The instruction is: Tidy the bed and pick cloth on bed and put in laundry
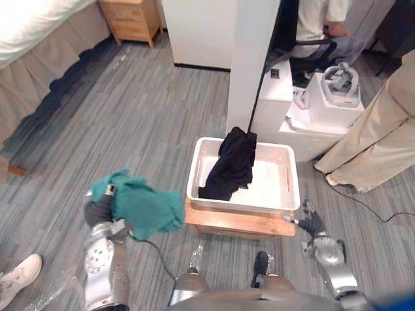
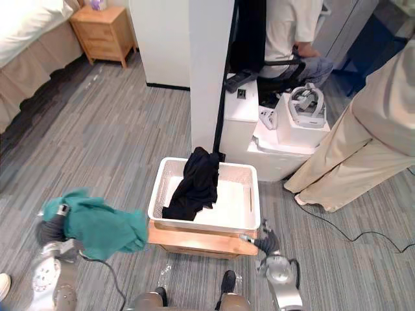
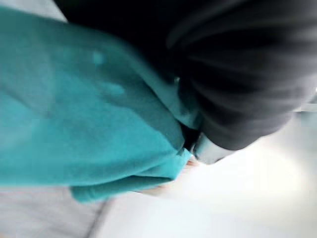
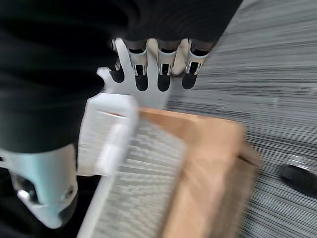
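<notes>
A teal cloth (image 1: 141, 207) hangs bunched from my left hand (image 1: 97, 210) at the lower left, above the carpet and just left of the basket; the hand is shut on it, and the left wrist view shows the teal cloth (image 3: 84, 129) against the hand's dark cover. The white laundry basket (image 1: 241, 202) sits on a low wooden stand (image 1: 240, 222) in front of me. A black cloth (image 1: 230, 165) lies in it, draped over its far rim. My right hand (image 1: 311, 223) hovers open at the basket's near right corner, with straight fingers (image 4: 158, 69) outside the rim.
The bed (image 1: 32, 39) is far off at the upper left, with a wooden nightstand (image 1: 133, 19) beside it. A white pillar (image 1: 253, 58) and white boxes (image 1: 337, 103) stand behind the basket. One person (image 1: 318, 19) sits behind; another in beige trousers (image 1: 382, 129) stands at the right.
</notes>
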